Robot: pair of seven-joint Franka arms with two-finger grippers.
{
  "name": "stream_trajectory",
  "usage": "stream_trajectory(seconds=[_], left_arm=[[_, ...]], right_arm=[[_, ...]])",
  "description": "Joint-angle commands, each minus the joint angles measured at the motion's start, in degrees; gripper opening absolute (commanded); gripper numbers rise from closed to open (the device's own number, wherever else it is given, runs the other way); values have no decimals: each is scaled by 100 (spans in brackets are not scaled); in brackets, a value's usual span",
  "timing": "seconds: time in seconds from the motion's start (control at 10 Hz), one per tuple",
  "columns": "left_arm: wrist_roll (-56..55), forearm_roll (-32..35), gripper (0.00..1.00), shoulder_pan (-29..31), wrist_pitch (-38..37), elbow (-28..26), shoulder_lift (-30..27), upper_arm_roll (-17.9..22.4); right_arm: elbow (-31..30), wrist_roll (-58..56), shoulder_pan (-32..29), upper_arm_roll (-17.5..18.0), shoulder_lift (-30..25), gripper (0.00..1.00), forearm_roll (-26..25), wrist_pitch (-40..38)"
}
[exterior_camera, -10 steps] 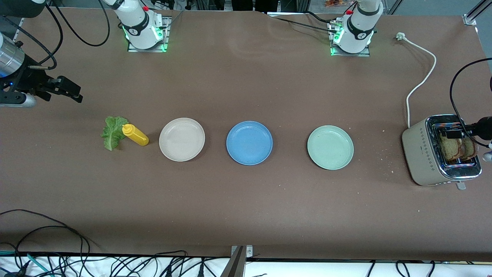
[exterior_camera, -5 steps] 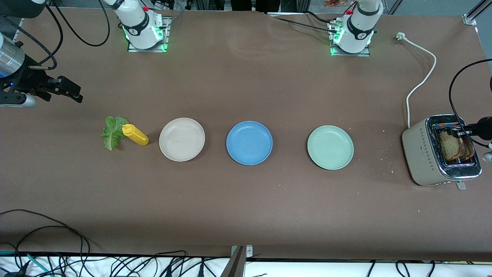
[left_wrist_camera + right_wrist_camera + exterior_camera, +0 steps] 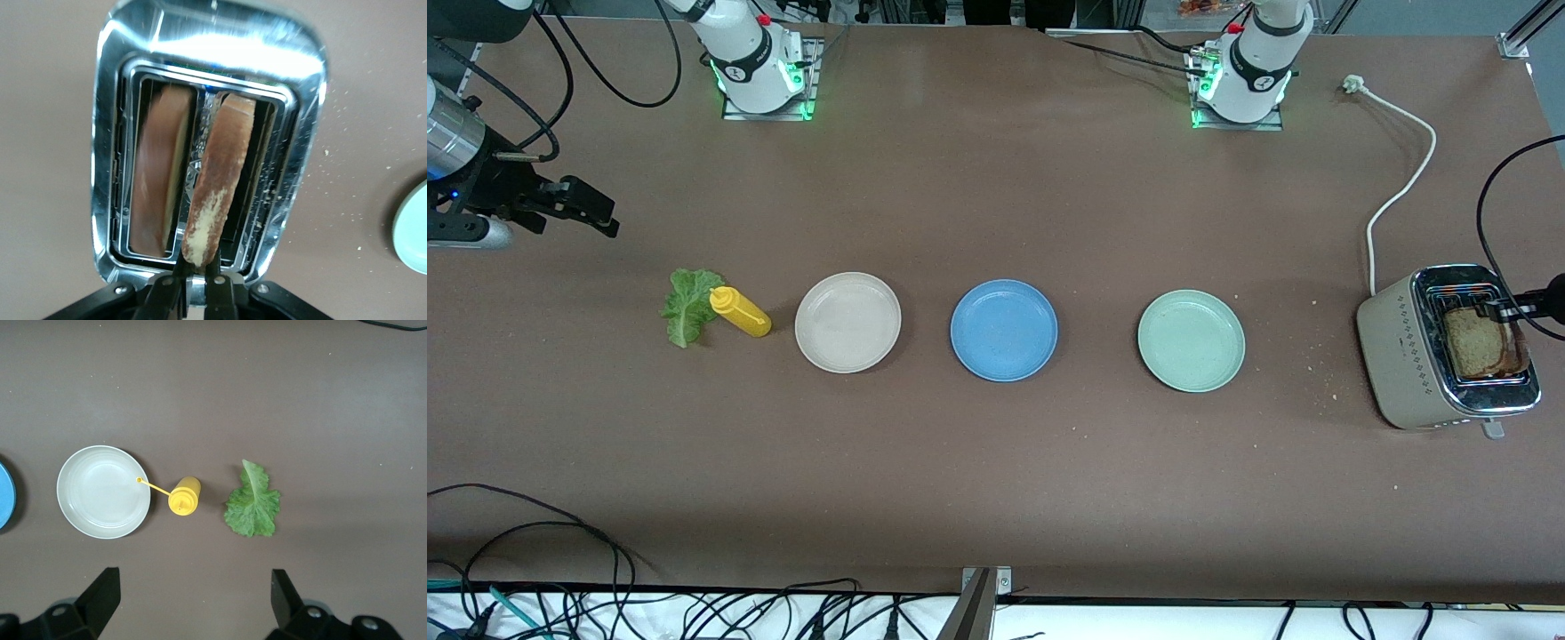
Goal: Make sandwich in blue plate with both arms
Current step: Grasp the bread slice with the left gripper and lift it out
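The blue plate (image 3: 1003,330) lies empty at the table's middle. My left gripper (image 3: 1498,310) is over the toaster (image 3: 1405,351) at the left arm's end. It is shut (image 3: 197,268) on the edge of one brown bread slice (image 3: 217,193), which stands raised and tilted in its slot. The second slice (image 3: 160,180) sits in the other slot. The green lettuce leaf (image 3: 685,305) lies flat toward the right arm's end and also shows in the right wrist view (image 3: 252,501). My right gripper (image 3: 591,211) is open (image 3: 193,597) and empty, high over the table near the lettuce.
A yellow squeeze bottle (image 3: 739,311) lies beside the lettuce. A beige plate (image 3: 847,321) and a pale green plate (image 3: 1191,340) flank the blue plate. The toaster's white cord (image 3: 1400,191) runs toward the robots' bases. Crumbs lie near the toaster.
My left gripper has closed over the toaster, and the gripped slice has risen and tilted in its slot. The right arm has not moved.
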Motion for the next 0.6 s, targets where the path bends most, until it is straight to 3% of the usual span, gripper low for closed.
stream_trajectory(seconds=[0.0, 0.3, 0.5], left_arm=[[76, 99, 0, -13, -508, 421, -183, -136], [49, 47, 0, -13, -719, 457, -455, -224], [-151, 3, 0, -13, -790, 457, -674, -557]], right_arm=[[185, 42, 23, 9, 62, 100, -91, -156], [185, 42, 23, 9, 62, 100, -91, -156], [185, 50, 23, 9, 62, 100, -91, -156]])
